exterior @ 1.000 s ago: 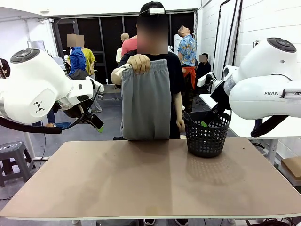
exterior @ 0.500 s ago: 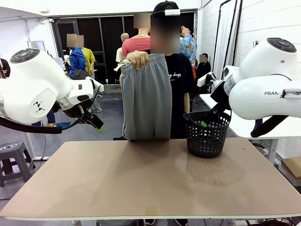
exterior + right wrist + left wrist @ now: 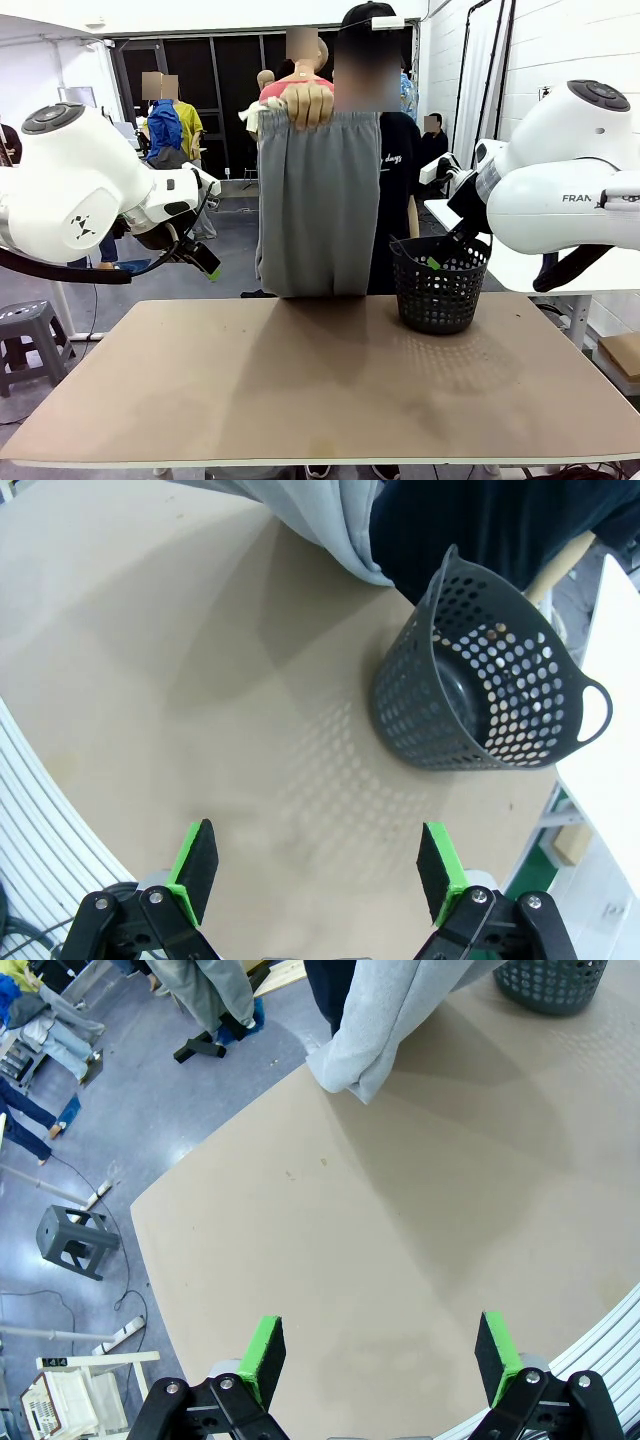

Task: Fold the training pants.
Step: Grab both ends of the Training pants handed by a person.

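Looking across from the front camera, I see the training pants (image 3: 318, 200) hanging full length from a person's hand (image 3: 308, 103), which grips the gathered waistband high above the far edge of the tabletop (image 3: 320, 400). The grey fabric drops straight, and its lower end reaches about the level of that far edge, left of the black mesh basket (image 3: 438, 285), which stands upright near the far right corner. This view cannot tell me whether the cloth touches the board. My left wrist camera shows the bottom of the pants bunched right at the far edge, with bare brown surface between it and my left pincer (image 3: 380, 1345). That pincer's green pads stand as wide apart as they go, with nothing between them. The same camera also catches the floor beyond the left edge, where a small grey stool (image 3: 75, 1240) stands. My right wrist camera looks down past the right pincer (image 3: 320, 865), equally wide open and holding nothing, onto the right part of the tabletop. From there I can look straight into the basket's open mouth and see its handle loop. A fold of the grey fabric hangs just beside the basket's rim, apart from it. Both pincers hang well clear of the pants.
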You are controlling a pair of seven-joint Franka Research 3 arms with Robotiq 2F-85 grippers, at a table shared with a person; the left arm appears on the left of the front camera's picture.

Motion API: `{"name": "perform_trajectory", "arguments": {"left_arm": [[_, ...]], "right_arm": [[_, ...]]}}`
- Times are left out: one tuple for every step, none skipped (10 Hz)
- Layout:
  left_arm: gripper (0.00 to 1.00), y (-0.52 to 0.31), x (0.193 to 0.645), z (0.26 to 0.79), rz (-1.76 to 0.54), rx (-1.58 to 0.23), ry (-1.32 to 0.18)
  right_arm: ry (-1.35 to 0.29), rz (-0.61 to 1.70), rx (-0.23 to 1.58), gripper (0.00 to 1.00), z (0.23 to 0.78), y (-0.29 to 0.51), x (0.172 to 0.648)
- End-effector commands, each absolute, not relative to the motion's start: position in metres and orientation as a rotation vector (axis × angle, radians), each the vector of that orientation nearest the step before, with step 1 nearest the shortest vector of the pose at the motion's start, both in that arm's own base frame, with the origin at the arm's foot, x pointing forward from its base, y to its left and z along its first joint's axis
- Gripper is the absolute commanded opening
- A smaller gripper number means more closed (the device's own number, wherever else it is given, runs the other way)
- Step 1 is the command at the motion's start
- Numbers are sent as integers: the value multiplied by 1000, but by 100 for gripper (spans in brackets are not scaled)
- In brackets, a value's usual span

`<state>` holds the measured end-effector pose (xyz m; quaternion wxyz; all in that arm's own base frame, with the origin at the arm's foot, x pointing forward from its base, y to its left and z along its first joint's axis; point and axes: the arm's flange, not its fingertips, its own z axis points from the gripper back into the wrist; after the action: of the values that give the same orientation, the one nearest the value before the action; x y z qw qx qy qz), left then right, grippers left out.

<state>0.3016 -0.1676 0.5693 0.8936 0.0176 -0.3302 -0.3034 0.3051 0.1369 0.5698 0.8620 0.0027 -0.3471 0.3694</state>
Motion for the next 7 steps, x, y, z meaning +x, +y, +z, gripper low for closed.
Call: {"name": "perform_trajectory", "arguments": {"left_arm": [[100,-167,302,569,-638,43,-685],[100,-167,302,569,-638,43,-685],[100,-167,302,569,-638,43,-685],[100,-167,302,569,-638,43,-685],[100,-167,302,569,-638,43,-685],[100,-167,302,569,-638,43,-685],[100,-167,302,569,-638,43,-685]], "right_arm": [[-725,774,11,100,570,137,305],[-725,774,11,100,570,137,305],[-725,774,11,100,570,137,305],[-725,774,11,100,570,137,305],[-725,774,11,100,570,137,305],[-725,774,11,100,570,137,305],[-725,774,11,100,570,137,305]]}}
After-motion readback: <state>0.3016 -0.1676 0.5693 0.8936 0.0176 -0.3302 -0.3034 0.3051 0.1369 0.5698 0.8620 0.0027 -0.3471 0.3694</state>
